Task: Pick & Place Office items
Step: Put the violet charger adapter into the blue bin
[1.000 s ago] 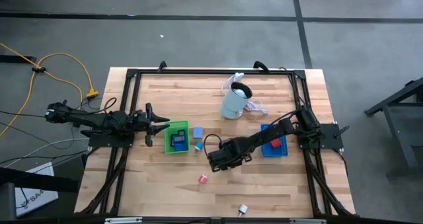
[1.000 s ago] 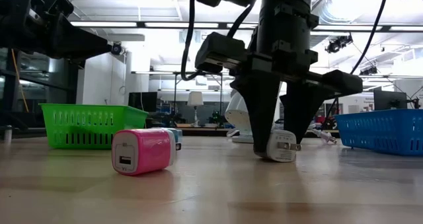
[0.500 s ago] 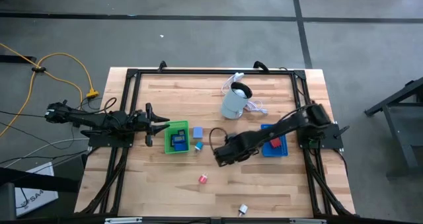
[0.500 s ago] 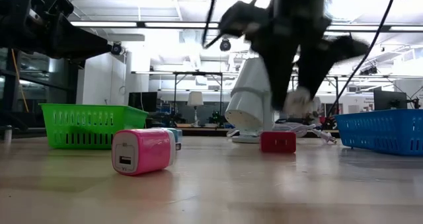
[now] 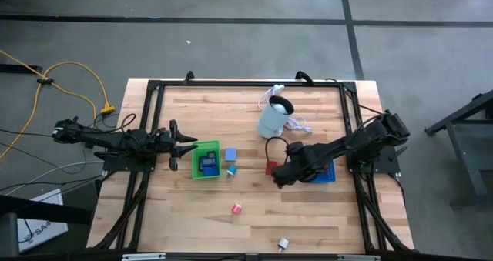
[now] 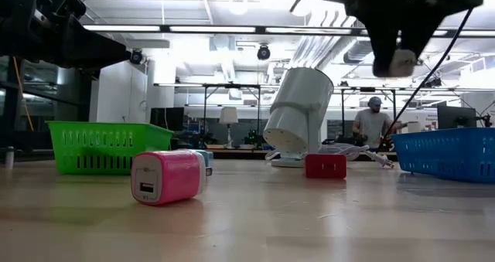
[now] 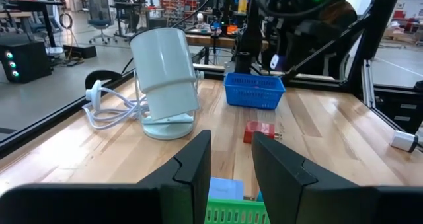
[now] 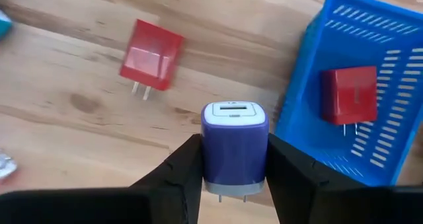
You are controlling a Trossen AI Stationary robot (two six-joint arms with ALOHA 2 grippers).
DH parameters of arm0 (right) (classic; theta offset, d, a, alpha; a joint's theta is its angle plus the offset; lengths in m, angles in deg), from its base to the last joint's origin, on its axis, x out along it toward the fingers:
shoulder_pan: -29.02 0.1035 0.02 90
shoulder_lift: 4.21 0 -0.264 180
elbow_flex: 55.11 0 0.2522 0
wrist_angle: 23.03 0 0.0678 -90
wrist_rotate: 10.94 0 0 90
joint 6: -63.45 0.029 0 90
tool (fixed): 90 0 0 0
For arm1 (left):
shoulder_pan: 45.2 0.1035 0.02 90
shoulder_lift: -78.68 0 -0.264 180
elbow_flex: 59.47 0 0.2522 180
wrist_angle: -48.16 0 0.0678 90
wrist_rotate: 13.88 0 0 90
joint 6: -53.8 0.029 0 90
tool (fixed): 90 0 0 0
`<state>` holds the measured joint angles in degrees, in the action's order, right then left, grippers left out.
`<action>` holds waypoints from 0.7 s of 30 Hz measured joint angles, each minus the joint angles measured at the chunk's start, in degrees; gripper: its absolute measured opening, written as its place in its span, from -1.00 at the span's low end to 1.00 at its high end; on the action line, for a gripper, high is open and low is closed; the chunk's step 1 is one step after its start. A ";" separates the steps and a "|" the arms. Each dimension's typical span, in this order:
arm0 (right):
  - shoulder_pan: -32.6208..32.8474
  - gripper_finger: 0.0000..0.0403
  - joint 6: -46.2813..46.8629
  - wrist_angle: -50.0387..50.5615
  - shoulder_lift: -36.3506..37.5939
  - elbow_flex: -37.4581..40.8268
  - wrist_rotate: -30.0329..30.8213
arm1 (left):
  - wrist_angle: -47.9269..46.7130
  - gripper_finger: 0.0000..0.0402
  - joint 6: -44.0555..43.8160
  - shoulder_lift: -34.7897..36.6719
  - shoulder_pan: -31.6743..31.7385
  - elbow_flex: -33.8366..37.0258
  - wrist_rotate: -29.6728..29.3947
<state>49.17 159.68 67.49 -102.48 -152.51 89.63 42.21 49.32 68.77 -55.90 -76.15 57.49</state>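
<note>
While clamping a charger (image 8: 234, 145), right fingers (image 8: 182, 171) hover.

Legible markings: one only. In the high view, a white sheet (image 5: 35, 229) lying on the floor beside the surface's left edge carries dark characters, apparently "SA4", partly covered by a dark bar. No readable text, brand, number or sign is found on any other item in any view.
</note>
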 joint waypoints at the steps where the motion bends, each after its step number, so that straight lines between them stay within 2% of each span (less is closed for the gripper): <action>1: 0.46 -0.36 0.57 -0.05 0.55 0.87 -0.06 | -0.01 -0.48 0.01 0.00 0.01 0.00 0.00; 6: 2.36 -0.36 3.39 -2.30 4.70 7.01 -0.01 | -0.01 -0.48 0.01 0.02 0.00 0.00 0.00; 16: 4.27 -0.36 9.48 -15.37 17.15 26.43 0.87 | -0.01 -0.48 0.01 0.00 0.00 0.00 0.00; 21: 4.23 -0.35 9.66 -18.97 19.39 30.59 0.74 | -0.01 -0.48 0.01 0.01 0.00 0.00 0.00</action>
<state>53.41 169.34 48.52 -83.09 -121.92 90.37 42.21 49.33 68.77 -55.90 -76.15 57.49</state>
